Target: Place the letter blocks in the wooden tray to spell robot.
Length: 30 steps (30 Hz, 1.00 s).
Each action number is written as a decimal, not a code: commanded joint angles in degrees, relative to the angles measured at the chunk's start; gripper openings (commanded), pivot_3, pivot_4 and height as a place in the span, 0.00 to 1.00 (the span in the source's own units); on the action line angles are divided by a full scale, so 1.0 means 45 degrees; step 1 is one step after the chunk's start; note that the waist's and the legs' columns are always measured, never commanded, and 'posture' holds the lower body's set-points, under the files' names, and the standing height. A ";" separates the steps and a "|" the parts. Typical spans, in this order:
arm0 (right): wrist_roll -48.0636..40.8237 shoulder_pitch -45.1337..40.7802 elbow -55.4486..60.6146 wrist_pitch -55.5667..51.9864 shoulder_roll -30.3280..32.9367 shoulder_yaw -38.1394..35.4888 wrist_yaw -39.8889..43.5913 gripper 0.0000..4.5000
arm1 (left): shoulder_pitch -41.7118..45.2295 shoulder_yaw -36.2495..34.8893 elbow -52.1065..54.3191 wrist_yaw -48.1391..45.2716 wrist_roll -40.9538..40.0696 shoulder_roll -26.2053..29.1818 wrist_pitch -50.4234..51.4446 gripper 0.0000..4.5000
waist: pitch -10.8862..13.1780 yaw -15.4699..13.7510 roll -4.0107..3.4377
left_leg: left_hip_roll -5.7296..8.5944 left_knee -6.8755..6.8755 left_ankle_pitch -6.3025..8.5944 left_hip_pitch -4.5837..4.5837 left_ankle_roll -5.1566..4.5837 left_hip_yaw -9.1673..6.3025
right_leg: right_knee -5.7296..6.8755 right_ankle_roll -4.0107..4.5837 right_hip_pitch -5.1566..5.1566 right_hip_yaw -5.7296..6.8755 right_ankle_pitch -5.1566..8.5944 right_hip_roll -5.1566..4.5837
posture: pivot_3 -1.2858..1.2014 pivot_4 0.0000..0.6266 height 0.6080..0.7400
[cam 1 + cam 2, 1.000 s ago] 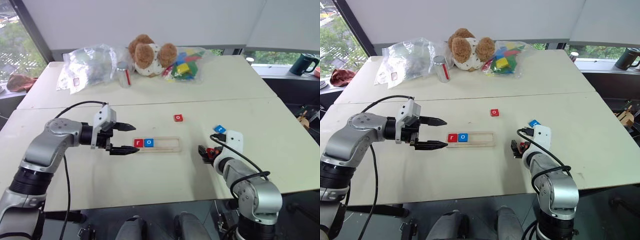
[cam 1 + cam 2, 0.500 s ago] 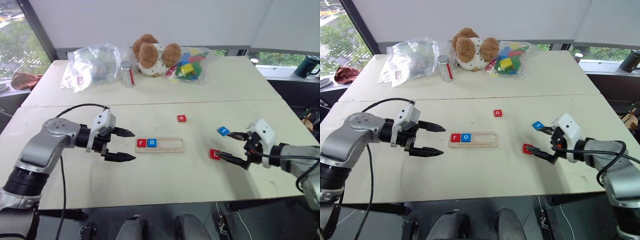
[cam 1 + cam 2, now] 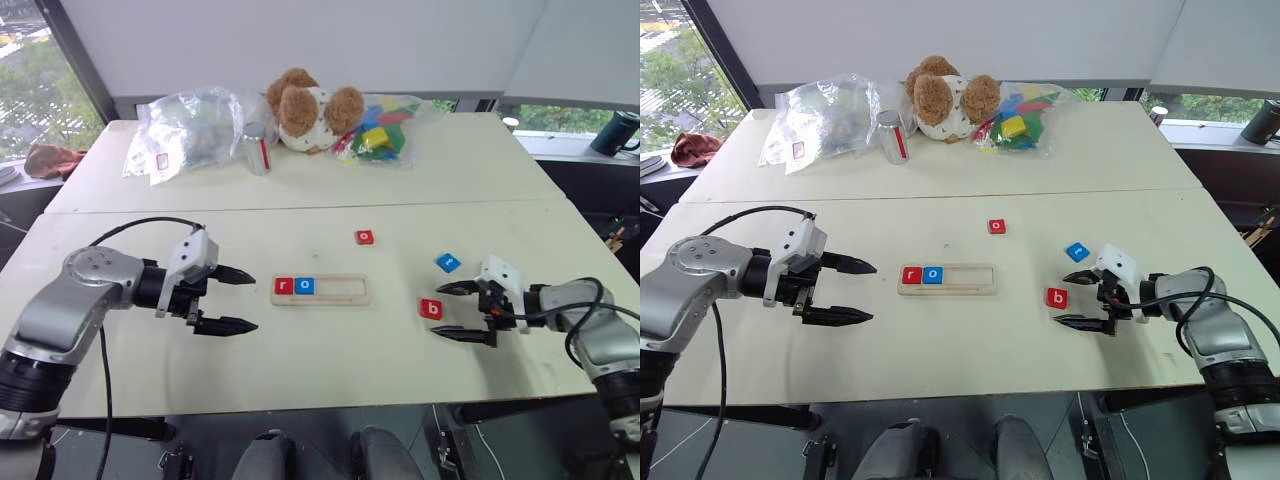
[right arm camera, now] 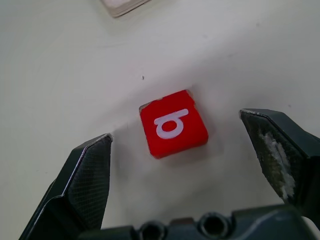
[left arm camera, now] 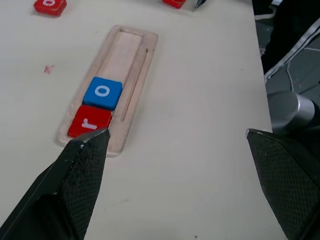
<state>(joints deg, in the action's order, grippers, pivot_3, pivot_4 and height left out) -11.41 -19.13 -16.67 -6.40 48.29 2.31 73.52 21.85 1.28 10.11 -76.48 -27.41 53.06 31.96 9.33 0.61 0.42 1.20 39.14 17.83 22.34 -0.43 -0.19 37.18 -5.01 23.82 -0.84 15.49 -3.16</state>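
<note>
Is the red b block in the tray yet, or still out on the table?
Out. The red b block lies flat on the table, right of the wooden tray, apart from it, just ahead of the open right gripper.

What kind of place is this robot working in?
Probably an office or lab room set up for robot trials, not a home. Two plain pale tables are pushed together beneath large windows with trees outside, and test props sit on them: a teddy bear, a can and bagged toy blocks.
</note>
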 commanded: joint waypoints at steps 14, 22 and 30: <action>-0.0316 -0.4037 0.1402 -0.2002 -0.1716 0.1243 0.0174 0.26 | -0.0326 -0.0775 -0.1808 0.0166 0.0801 0.0643 -0.1636 1.00 | 0.0011 0.0276 -0.0025 | 0.0002 -0.0004 -0.0011 0.0025 0.0024 0.0023 | 0.0045 0.0007 0.0075 -0.0023 -0.0004 -0.0013 | 0.52 0.24 1.00; 0.1507 -0.7202 -0.1834 -0.1522 -0.4652 0.3578 -0.0105 0.26 | -0.0652 -0.0809 -0.1887 0.0322 0.0916 0.0489 -0.1981 1.00 | 0.0003 0.0060 -0.0013 | 0.0021 -0.0028 -0.0015 0.0068 0.0042 -0.0001 | 0.0073 0.0007 0.0133 0.0014 -0.0004 -0.0034 | 0.52 0.24 1.00; 0.2213 -0.7834 -0.3554 -0.0752 -0.5673 0.4233 0.0262 0.26 | -0.1365 -0.1042 -0.1409 0.0819 0.0779 0.0329 -0.1921 1.00 | 0.0003 0.0092 -0.0013 | 0.0075 0.0016 -0.0046 0.0231 0.0091 -0.0006 | 0.0075 0.0003 0.0258 0.0028 -0.0006 -0.0082 | 0.52 0.24 1.00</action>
<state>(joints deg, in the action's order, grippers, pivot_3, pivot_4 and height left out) -1.29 -52.63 -33.16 -10.73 23.25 21.68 73.92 15.98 -1.28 2.18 -73.20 -23.22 54.44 23.45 9.34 1.02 0.36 1.54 39.18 17.62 23.38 -0.02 -0.22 37.53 -5.00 25.00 -0.71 15.46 -3.53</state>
